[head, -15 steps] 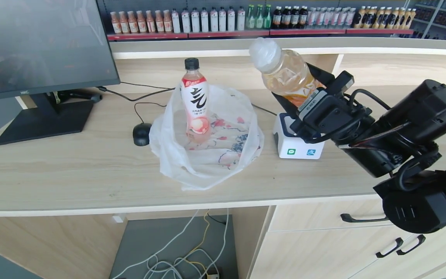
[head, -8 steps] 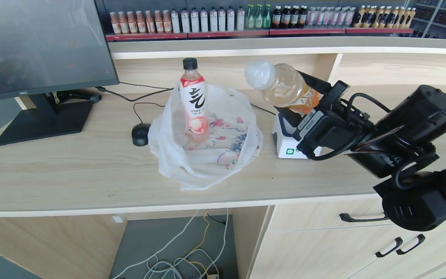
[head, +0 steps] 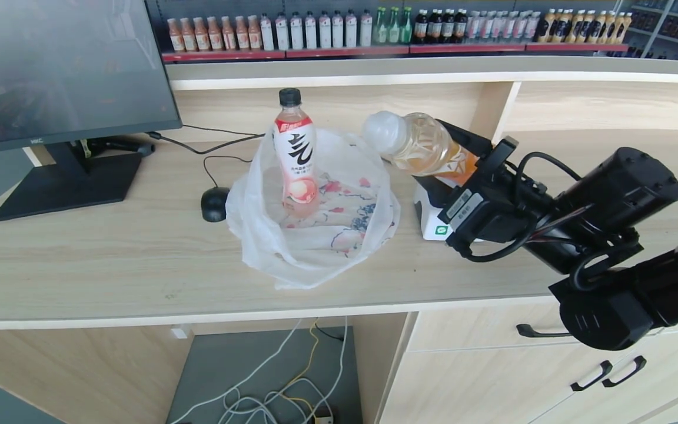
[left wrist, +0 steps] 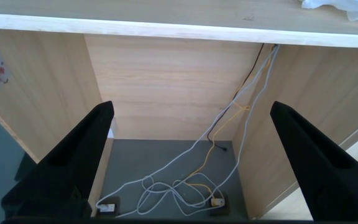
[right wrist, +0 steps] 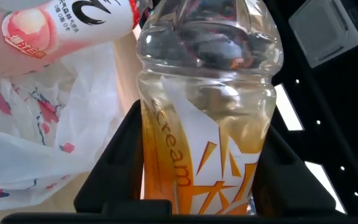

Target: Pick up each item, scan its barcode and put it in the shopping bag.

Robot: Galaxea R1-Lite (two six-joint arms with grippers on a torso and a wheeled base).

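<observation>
The right gripper [head: 461, 172] is clamped around the orange bottle [head: 418, 144], which is tipped cap-first above the scanner [head: 433, 222], just beside the bag [head: 374, 218]. I'd carry it over the bag's mouth and lower it gently, clear of the pink bottle [head: 296, 159] standing inside. The left gripper [left wrist: 191, 165] is wide open and empty in front of the counter [head: 109, 265].

My right gripper [head: 446, 158] clamps the orange bottle [head: 412, 142], which lies nearly level with its white cap toward the bag [head: 374, 219], above the white scanner [head: 428, 219]. The black-capped pink bottle [head: 296, 154] stands upright inside the open, translucent, floral-printed bag.
</observation>
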